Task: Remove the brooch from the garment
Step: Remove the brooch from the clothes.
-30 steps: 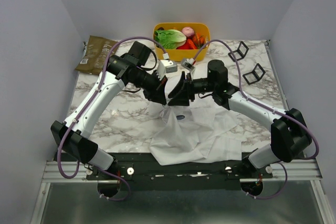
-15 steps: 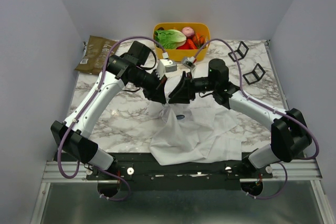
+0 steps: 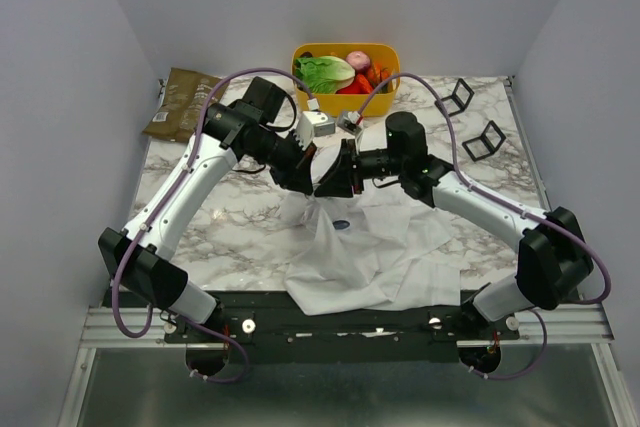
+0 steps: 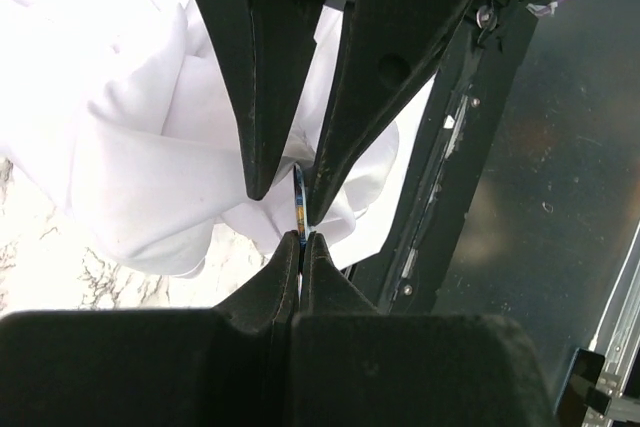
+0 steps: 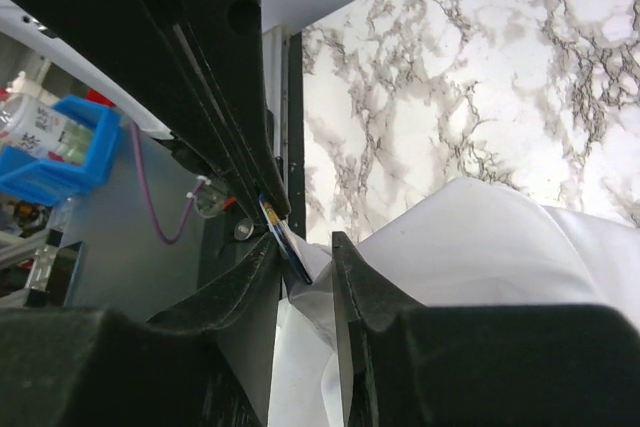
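We find no legible text. The label on the bottle (image 5: 35,132) is too blurred to read; print on the brown packet (image 3: 183,104) is too small.

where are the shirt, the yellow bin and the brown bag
shirt (image 3: 378,250), top view, flat front panel
yellow bin (image 3: 342,105), top view, front wall
brown bag (image 3: 180,102), top view, middle of its face

A white marble surface (image 3: 230,227) with grey veins. At its back edge stands a yellow bin (image 3: 345,104) holding a lettuce (image 3: 324,73), a purple onion (image 3: 358,60) and red and orange vegetables (image 3: 368,80). A brown bag (image 3: 182,104) lies flat at the back left corner. Two small black stands (image 3: 455,97) (image 3: 484,139) sit at the back right, apart from each other.
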`<control>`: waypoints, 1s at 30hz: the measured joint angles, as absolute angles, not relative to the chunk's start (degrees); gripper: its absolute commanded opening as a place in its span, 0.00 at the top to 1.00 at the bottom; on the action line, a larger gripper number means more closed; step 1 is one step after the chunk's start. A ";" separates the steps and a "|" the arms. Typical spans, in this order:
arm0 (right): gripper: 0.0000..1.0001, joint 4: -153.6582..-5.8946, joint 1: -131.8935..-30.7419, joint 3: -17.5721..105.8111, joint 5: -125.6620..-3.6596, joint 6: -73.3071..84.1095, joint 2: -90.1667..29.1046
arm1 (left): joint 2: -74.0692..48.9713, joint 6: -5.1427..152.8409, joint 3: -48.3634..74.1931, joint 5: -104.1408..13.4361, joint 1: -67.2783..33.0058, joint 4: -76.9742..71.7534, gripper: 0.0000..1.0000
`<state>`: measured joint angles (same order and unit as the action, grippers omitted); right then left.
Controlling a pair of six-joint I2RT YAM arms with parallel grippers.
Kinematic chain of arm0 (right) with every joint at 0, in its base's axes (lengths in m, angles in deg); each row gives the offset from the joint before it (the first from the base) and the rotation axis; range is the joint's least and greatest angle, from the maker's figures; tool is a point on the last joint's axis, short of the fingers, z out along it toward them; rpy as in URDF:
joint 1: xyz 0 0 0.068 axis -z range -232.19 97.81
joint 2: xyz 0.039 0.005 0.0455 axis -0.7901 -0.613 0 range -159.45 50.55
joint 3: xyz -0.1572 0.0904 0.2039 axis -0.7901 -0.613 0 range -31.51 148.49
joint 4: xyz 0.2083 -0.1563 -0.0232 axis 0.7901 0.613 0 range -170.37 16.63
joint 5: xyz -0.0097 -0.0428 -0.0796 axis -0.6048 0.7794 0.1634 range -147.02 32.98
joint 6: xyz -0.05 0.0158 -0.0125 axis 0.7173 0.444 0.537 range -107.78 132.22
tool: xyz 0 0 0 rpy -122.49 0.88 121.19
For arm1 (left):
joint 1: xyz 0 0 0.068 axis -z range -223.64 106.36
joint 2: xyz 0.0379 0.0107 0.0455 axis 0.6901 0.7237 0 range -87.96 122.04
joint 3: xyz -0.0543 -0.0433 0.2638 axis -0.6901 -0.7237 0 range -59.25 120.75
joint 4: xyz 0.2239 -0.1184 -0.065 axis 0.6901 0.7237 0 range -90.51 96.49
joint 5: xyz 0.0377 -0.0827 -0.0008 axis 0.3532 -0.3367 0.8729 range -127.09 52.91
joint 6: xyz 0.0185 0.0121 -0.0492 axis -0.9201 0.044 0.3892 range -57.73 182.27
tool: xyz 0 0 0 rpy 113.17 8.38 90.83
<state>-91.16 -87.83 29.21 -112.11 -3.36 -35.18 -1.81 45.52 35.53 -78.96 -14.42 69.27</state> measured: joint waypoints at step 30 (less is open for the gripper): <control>0.30 -77.30 -89.66 32.80 -97.14 12.80 -30.83 | -2.29 45.01 34.96 -78.43 -14.69 66.08 1.00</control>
